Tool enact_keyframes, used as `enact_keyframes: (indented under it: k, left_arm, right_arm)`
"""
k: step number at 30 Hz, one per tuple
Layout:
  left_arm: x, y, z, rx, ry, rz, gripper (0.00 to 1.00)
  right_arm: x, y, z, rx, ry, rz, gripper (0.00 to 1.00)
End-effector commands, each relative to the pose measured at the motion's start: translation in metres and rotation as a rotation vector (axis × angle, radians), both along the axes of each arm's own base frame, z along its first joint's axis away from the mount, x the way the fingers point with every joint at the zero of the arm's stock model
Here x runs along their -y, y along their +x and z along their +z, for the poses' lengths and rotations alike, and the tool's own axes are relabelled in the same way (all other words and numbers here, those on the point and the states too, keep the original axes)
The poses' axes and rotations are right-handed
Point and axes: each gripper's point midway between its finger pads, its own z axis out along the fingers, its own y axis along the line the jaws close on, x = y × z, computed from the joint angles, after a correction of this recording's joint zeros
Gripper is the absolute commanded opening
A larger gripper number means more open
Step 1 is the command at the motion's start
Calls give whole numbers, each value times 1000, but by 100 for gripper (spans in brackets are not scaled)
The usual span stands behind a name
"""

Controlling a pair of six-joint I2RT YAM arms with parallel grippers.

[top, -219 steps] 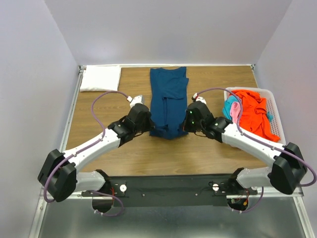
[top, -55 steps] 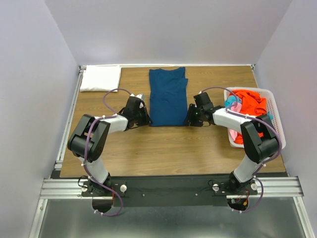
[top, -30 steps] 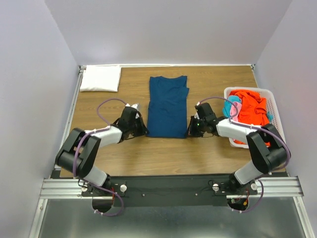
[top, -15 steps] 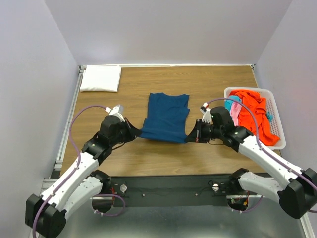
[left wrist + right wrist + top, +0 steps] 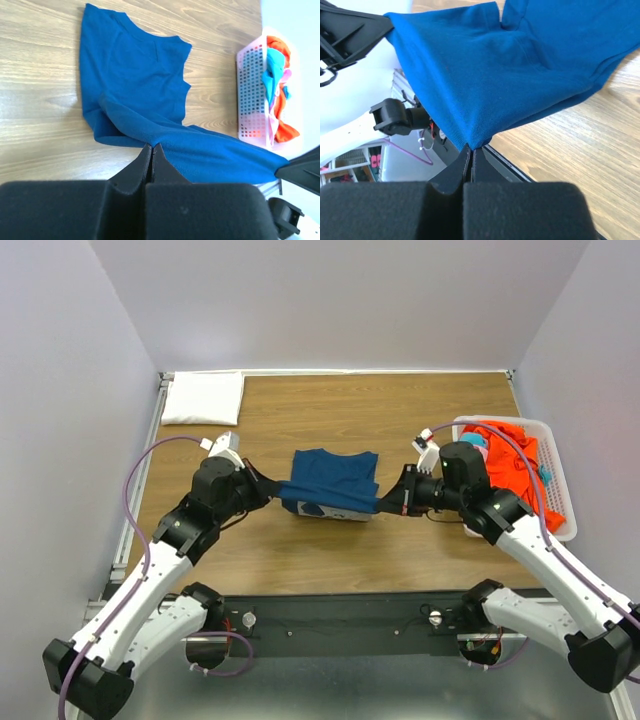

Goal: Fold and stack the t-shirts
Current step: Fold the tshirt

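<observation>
The navy blue t-shirt (image 5: pixel 330 480) lies in the middle of the table, its near hem lifted and stretched between both grippers. My left gripper (image 5: pixel 277 487) is shut on the hem's left corner (image 5: pixel 151 146). My right gripper (image 5: pixel 385 502) is shut on the hem's right corner (image 5: pixel 472 146). A bit of white print (image 5: pixel 312 508) shows under the raised fold. The shirt's far part (image 5: pixel 125 70) rests flat on the wood. A folded white t-shirt (image 5: pixel 203 398) lies at the far left corner. Orange (image 5: pixel 515 465), teal (image 5: pixel 474 440) and pink shirts sit in the basket.
The white slatted basket (image 5: pixel 556 475) stands at the right edge of the table, also seen in the left wrist view (image 5: pixel 252 95). The wooden table (image 5: pixel 420 400) has a metal rail (image 5: pixel 140 480) along its left side.
Both grippers have lifted the shirt's near hem and carried it up and toward the far end, doubling the shirt over itself. Both arms have risen off the table.
</observation>
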Motion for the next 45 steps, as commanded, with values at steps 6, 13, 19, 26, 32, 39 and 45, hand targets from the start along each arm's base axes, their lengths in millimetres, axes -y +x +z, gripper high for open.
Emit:
enact_keyframes:
  k: [6,13,19,26,32,39,45]
  left_arm:
    - [-14,37,6,31,129,104,0]
    - [-7,68,9,43,170,114,0]
    - [1,97,3,46,211,104,0]
    - [-1,128,-9,6,247,114,0]
    - [1,151,-16,4,258,110,0]
    - [6,172,-40,-41,265,81,0]
    - [15,195,-60,-67,275,49,0]
  right_arm:
    - [17,35,-5,12,-127,-129,1]
    - [24,71,-16,-3,-185,-176,1]
    - [31,102,-20,3,-211,-199,1]
    - [27,128,-33,-33,-185,-177,1]
    - [22,145,-47,-77,-142,-156,1]
    - [21,158,-61,-112,-128,-156,1]
    - [26,176,-73,-129,-140,-198,1]
